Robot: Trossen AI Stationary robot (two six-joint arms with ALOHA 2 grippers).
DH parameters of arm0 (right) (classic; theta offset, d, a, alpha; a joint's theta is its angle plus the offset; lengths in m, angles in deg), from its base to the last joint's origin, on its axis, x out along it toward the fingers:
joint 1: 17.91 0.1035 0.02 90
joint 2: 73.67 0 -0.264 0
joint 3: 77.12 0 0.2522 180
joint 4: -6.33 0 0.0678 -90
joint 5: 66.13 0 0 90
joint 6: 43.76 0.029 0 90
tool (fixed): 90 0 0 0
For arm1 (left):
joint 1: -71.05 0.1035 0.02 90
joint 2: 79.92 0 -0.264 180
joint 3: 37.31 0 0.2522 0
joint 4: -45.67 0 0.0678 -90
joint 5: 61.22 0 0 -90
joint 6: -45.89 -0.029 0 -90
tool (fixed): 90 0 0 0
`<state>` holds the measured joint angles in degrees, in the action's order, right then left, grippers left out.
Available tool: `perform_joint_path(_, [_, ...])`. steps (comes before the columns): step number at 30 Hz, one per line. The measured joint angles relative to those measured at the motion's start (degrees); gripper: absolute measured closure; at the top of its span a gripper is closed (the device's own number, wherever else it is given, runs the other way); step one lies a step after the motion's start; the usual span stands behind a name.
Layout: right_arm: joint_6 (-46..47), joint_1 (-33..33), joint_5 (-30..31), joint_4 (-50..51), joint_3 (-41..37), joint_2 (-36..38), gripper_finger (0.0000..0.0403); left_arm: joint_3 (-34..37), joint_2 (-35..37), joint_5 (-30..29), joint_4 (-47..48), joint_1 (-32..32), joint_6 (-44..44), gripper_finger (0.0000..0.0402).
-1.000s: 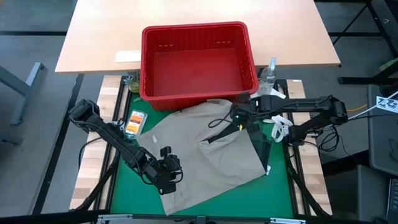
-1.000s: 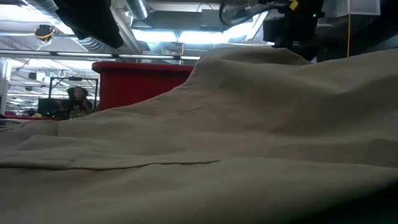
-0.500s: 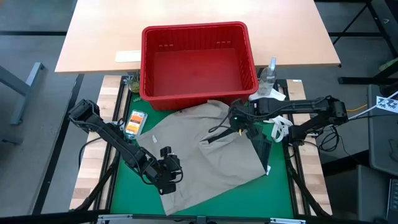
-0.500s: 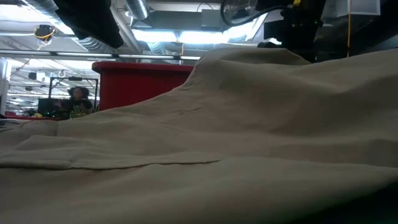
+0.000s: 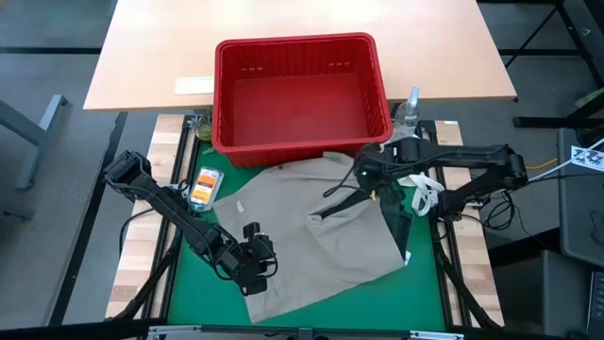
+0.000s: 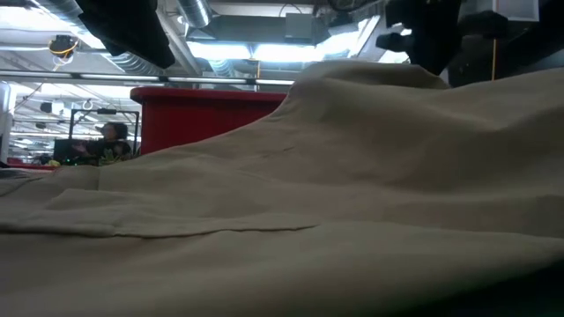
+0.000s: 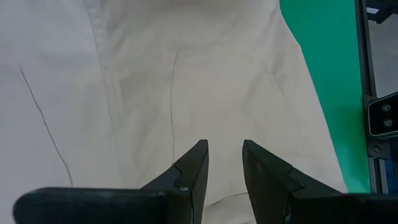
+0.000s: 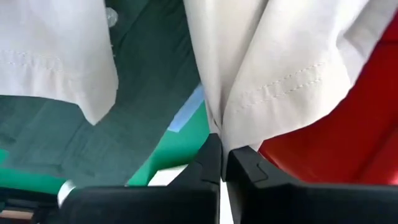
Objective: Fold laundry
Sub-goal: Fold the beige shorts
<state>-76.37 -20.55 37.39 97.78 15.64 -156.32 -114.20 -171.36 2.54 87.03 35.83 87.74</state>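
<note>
Item: your right gripper (image 5: 366, 179) pinched the beige khaki piece (image 5: 302, 236) at its basket-side edge; left gripper (image 5: 257, 267) parted over its near edge

The table (image 5: 179, 283) with its green mat is carrying a beige khaki piece (image 5: 302, 236), which is lying spread over most of the mat, and a dark olive green piece (image 5: 398, 227) is lying partly under the khaki's edge on the right arm's side. A small orange and green packet (image 5: 203, 185) is resting on the mat near the left arm's side, and the red plastic basket (image 5: 300, 90) is sitting at the far end, overlapping a second, wooden table (image 5: 151, 57) behind, where a clear bottle (image 5: 408, 111) is standing just beside the basket
</note>
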Motion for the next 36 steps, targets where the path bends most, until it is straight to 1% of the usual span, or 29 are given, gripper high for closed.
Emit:
perform_joint_path(4, [1.12,0.0,0.44,0.78,1.29,0.02,0.0392,0.0,0.0,0.0,0.0,0.0,0.0,0.0308])
perform_joint_path(7, [1.28,0.0,0.49,0.27,1.24,0.02,0.0373,0.0,0.0,0.84,0.0,-0.02,0.0,0.0308])
perform_joint_path(9, [1.4,0.0,0.59,0.23,1.17,0.02,0.0358,0.0,0.0,2.42,-0.08,-0.09,0.0,0.0308])
perform_joint_path(13, [1.51,-0.02,0.74,1.04,1.14,0.02,0.0315,0.0,0.0,6.5,-1.07,-0.29,0.0,0.0308])
perform_joint_path(19, [1.52,-0.02,2.75,1.55,1.14,0.02,0.0236,0.0,0.0,6.91,-4.17,-1.89,0.0,0.0308])
perform_joint_path(23, [1.51,-0.02,2.59,5.54,1.93,0.05,0.0204,0.0,0.0,7.27,-6.93,-2.86,0.02,0.0308])
perform_joint_path(25, [2.59,0.0,1.46,7.88,2.03,0.07,0.0196,0.0,0.0,7.32,-7.92,-3.15,0.0,0.0308])
perform_joint_path(29, [8.64,0.0,-1.84,12.26,2.03,0.07,0.019,-0.02,0.0,7.34,-8.04,-3.17,0.0,0.0308])
perform_joint_path(31, [10.41,0.26,-3.92,12.36,2.01,0.07,0.019,-0.02,0.0,7.32,-8.02,-3.02,0.0,0.0305])
perform_joint_path(33, [11.39,1.21,-5.4,12.33,1.97,0.33,0.0189,-0.02,-0.02,7.32,-8.04,-2.89,0.0,0.0297])
perform_joint_path(36, [11.57,3.69,-5.52,12.42,1.97,0.61,0.0189,-0.02,-0.02,7.34,-8.06,-2.57,0.01,0.0274])
